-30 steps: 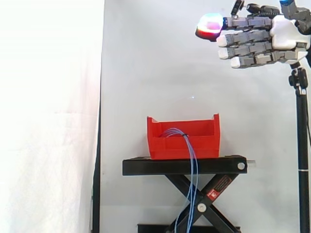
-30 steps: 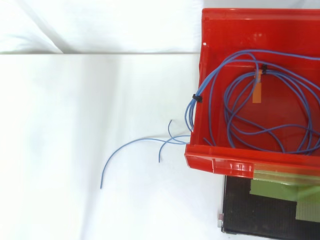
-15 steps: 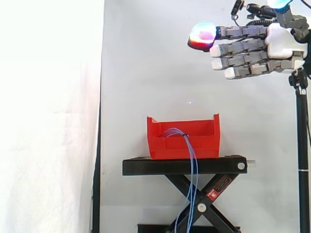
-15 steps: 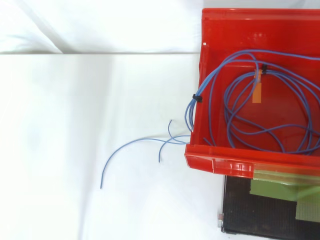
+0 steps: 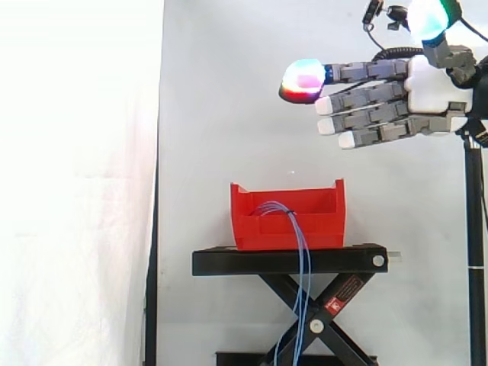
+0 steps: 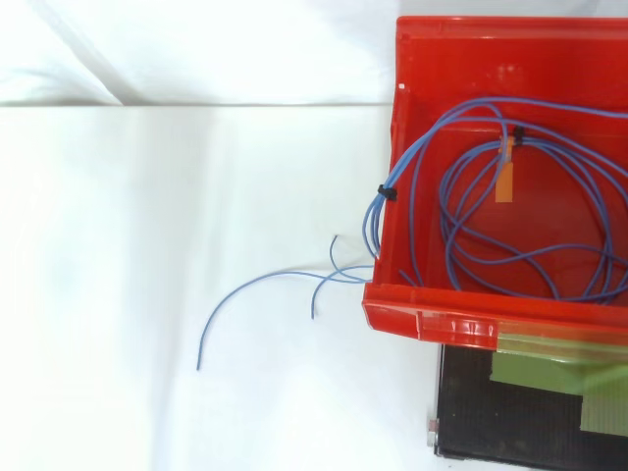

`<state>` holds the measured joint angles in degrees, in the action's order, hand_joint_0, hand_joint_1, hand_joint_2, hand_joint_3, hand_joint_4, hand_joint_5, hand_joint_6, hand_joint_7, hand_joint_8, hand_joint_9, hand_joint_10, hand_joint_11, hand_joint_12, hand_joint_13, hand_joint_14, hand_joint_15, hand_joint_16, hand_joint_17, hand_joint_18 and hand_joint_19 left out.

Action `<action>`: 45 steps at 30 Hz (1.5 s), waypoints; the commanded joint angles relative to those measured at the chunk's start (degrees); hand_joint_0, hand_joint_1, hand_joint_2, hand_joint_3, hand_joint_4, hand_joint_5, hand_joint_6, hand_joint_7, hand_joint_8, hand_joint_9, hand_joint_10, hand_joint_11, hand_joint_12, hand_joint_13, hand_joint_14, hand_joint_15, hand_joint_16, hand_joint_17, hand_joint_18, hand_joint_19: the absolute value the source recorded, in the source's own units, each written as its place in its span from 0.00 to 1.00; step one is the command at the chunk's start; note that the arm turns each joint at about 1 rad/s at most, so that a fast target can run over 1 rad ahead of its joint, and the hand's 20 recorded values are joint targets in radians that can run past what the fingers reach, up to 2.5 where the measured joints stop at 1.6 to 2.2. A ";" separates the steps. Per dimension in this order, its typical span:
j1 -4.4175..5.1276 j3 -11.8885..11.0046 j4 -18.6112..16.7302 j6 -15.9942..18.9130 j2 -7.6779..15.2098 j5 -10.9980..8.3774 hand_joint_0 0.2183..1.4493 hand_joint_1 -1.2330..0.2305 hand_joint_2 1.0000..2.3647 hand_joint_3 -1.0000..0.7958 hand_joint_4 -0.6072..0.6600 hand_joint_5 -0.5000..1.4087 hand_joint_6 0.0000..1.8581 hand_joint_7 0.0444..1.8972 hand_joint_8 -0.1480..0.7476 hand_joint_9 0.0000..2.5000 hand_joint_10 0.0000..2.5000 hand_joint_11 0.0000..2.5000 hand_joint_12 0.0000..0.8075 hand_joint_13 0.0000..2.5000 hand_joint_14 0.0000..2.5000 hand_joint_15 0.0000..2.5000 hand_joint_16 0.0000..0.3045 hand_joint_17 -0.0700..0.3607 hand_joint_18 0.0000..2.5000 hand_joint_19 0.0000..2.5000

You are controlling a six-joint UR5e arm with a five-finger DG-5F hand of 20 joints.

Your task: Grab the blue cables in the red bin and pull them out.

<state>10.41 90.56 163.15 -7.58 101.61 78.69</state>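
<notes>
- The hand (image 5: 427,84) hangs high on the right of the side view, well above the red bin (image 5: 320,225). Its fingers are stretched out straight and nearly level, and it has hold of nothing. One glowing fingertip (image 5: 303,79) leads the way out over the bin.
- The blue cables (image 6: 373,218) are mostly coiled on the bin floor. One bundle, pinched by a black tie (image 6: 387,192), climbs over the wall and spills outside.
- From the side, those strands drape over the wall and hang down past the black stand (image 5: 229,261), with their loose ends trailing free.
- An orange tag (image 6: 504,183) sits on the coil near a second tie, so I'd guess the loops will come up together rather than one by one.
- To my eye the reach has hardly begun. The hand must come down and curl round the strands before any pulling.
- The bin is open-topped with nothing over it, so there is free room straight down and straight back up.
- The walls are the tight edges: the coil lies low between them, while the draped bundle at the rim looks easier to reach.
- A dark pole (image 5: 474,229) stands at the far right, beside the arm's path.
</notes>
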 commanded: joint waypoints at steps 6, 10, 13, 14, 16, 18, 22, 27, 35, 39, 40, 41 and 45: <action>0.66 0.05 -1.87 -5.82 0.25 1.02 0.45 0.32 0.00 0.00 0.60 0.39 0.00 0.07 0.42 0.17 0.00 0.04 0.38 0.12 0.00 0.09 0.14 0.39 0.08 0.17; 1.37 -0.03 -2.05 -23.66 0.25 2.52 0.45 0.32 0.00 0.00 0.60 0.39 0.00 0.08 0.42 0.17 0.00 0.04 0.38 0.12 0.00 0.09 0.14 0.39 0.08 0.17; 1.63 0.05 -2.31 -28.14 0.34 2.34 0.45 0.32 0.00 0.00 0.60 0.39 0.00 0.08 0.42 0.17 0.00 0.04 0.38 0.12 0.00 0.09 0.14 0.39 0.08 0.17; 1.72 -0.03 -2.49 -28.41 0.34 1.99 0.45 0.32 0.00 0.00 0.60 0.39 0.00 0.08 0.42 0.17 0.00 0.04 0.38 0.12 0.00 0.09 0.14 0.39 0.08 0.17; 1.90 0.05 -3.63 -28.32 0.95 0.94 0.45 0.32 0.00 0.00 0.60 0.39 0.00 0.08 0.42 0.17 0.00 0.04 0.38 0.12 0.00 0.09 0.14 0.39 0.08 0.17; 2.07 0.05 -4.07 -28.23 1.13 0.58 0.45 0.32 0.00 0.00 0.60 0.39 0.00 0.08 0.42 0.17 0.00 0.04 0.38 0.12 0.00 0.09 0.14 0.39 0.08 0.17; 2.16 0.05 -4.68 -28.06 2.71 0.58 0.45 0.32 0.00 0.00 0.60 0.39 0.00 0.08 0.42 0.17 0.00 0.04 0.38 0.12 0.00 0.09 0.14 0.39 0.08 0.17; 2.25 0.05 -5.04 -28.41 3.86 0.94 0.45 0.32 0.00 0.00 0.60 0.39 0.00 0.08 0.42 0.17 0.00 0.04 0.38 0.12 0.00 0.09 0.14 0.39 0.08 0.17; 2.69 -0.03 -6.88 -36.05 7.55 2.34 0.45 0.32 0.00 0.00 0.60 0.39 0.00 0.08 0.42 0.17 0.00 0.04 0.38 0.12 0.00 0.09 0.14 0.39 0.08 0.17; 2.77 0.05 -9.08 -42.56 10.10 2.34 0.46 0.32 0.00 0.00 0.61 0.40 0.00 0.08 0.43 0.18 0.00 0.05 0.38 0.13 0.00 0.09 0.14 0.39 0.09 0.17; 2.77 0.05 -10.31 -46.95 10.36 1.99 0.46 0.32 0.00 0.00 0.61 0.41 0.00 0.08 0.43 0.19 0.00 0.05 0.38 0.13 0.00 0.09 0.14 0.39 0.09 0.17; 2.77 0.05 -10.31 -46.95 10.36 1.99 0.46 0.32 0.00 0.00 0.61 0.41 0.00 0.08 0.43 0.19 0.00 0.05 0.38 0.13 0.00 0.09 0.14 0.38 0.10 0.17; 2.77 0.05 -12.42 -63.30 10.27 1.81 0.46 0.32 0.00 0.00 0.61 0.41 0.00 0.08 0.43 0.19 0.00 0.05 0.38 0.13 0.00 0.10 0.14 0.38 0.10 0.17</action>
<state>13.19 90.61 152.18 -53.52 111.72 80.65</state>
